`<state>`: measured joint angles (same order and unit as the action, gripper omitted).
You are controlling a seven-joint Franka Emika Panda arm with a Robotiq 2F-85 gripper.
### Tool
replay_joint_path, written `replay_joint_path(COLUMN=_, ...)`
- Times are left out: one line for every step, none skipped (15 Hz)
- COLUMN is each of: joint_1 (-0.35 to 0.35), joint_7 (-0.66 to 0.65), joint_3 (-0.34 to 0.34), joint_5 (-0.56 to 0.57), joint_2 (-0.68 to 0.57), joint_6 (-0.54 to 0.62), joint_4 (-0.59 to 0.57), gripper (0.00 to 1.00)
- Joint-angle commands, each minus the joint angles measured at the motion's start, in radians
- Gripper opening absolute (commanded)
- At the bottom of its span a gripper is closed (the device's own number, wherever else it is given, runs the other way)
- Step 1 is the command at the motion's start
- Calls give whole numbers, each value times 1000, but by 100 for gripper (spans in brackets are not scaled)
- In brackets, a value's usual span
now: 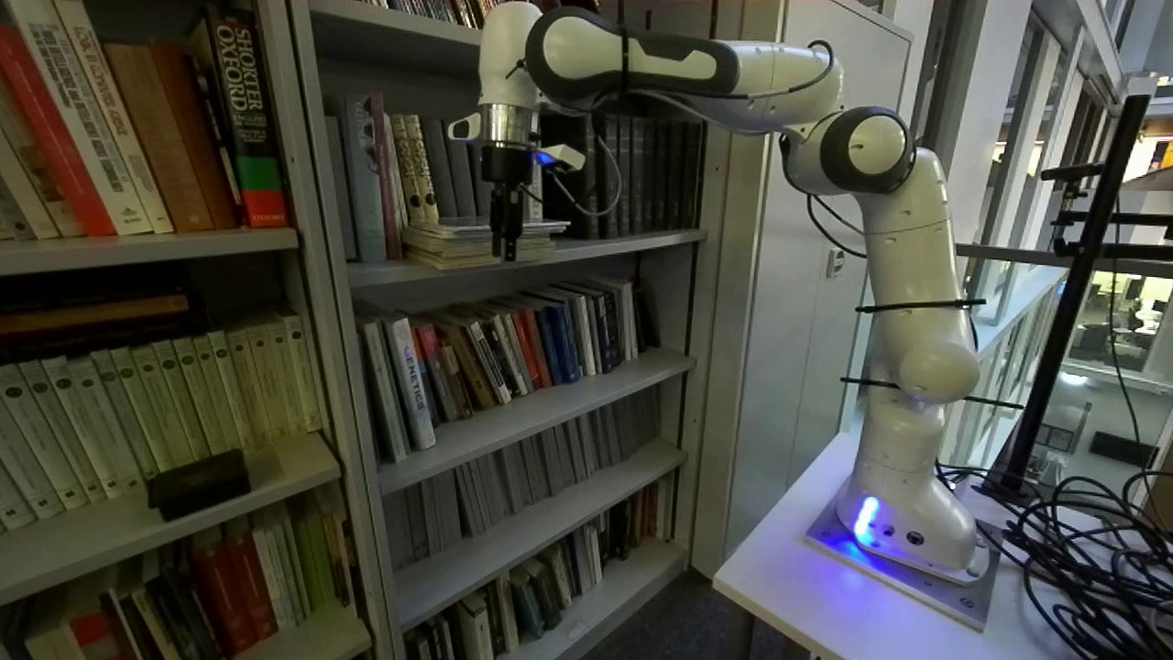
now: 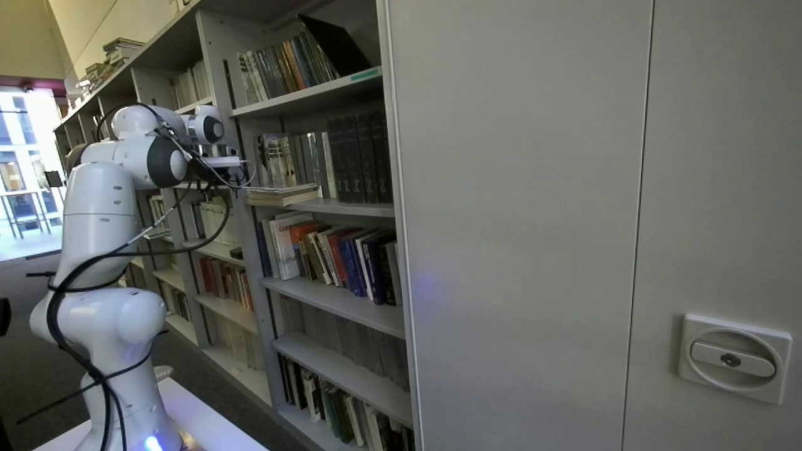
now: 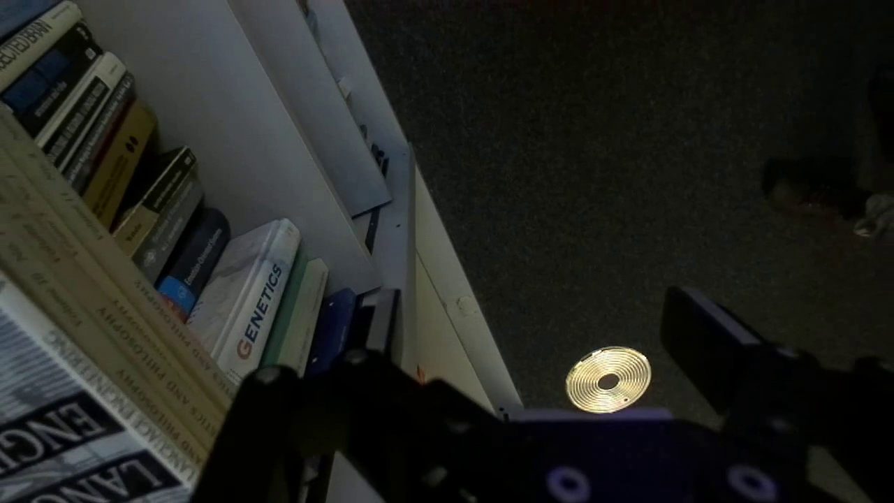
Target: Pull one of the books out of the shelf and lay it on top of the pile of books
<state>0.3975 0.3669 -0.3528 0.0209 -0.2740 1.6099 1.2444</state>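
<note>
In our judgement, the work is either not yet begun or already finished, and what we see does not allow us to decide which. The gripper (image 1: pixel 503 253) is grasping nothing: in the wrist view its fingers (image 3: pixel 698 335) stand wide apart, with no book between them. In an exterior view it points downward in front of the pile of books (image 1: pixel 449 246); whether it touches the pile, we cannot tell.

This pile lies flat on one level of the tall grey shelf (image 1: pixel 568 401), near the front. Its top volume (image 3: pixel 63 412) shows lettering on the cover in the wrist view. Behind the pile, on the same level, stand upright books (image 1: pixel 440 174), close together. Which book the task intends, we cannot say: it may be among these, or, if the work is done, it may be the top volume. We see none that is drawn halfway out.

If the pull is not yet made, everything, we judge, is left: to pinch one book, draw it free from its neighbours, carry it above the pile, lay it flat and release it.
</note>
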Motion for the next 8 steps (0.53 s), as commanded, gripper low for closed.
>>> replay_joint_path(joint_1=11, joint_7=-1, joint_3=6, joint_5=21, joint_2=-60, joint_6=-67, joint_4=-108, gripper=75)
replay_joint_path(joint_1=14, joint_7=0, joint_3=6, joint_5=23, joint_2=-69, joint_6=-75, joint_4=-122, gripper=74)
replay_joint_path(joint_1=12, joint_7=0, joint_3=4, joint_5=25, joint_2=-74, joint_6=-75, joint_4=-124, gripper=68)
replay_joint_path(joint_1=14, joint_7=-2, joint_3=4, joint_5=26, joint_2=-82, joint_6=-82, joint_4=-134, gripper=60)
replay_joint_path(joint_1=15, joint_7=-2, joint_3=4, joint_5=28, joint_2=-90, joint_6=-87, joint_4=-146, gripper=53)
replay_joint_path(joint_1=17, joint_7=-4, joint_3=5, joint_5=33, joint_2=-96, joint_6=-89, joint_4=-153, gripper=45)
replay_joint_path(joint_1=20, joint_7=-6, joint_3=7, joint_5=41, joint_2=-100, joint_6=-88, joint_4=-159, gripper=38)
replay_joint_path(joint_1=23, joint_7=-9, joint_3=9, joint_5=56, joint_2=-102, joint_6=-81, joint_4=-162, gripper=31)
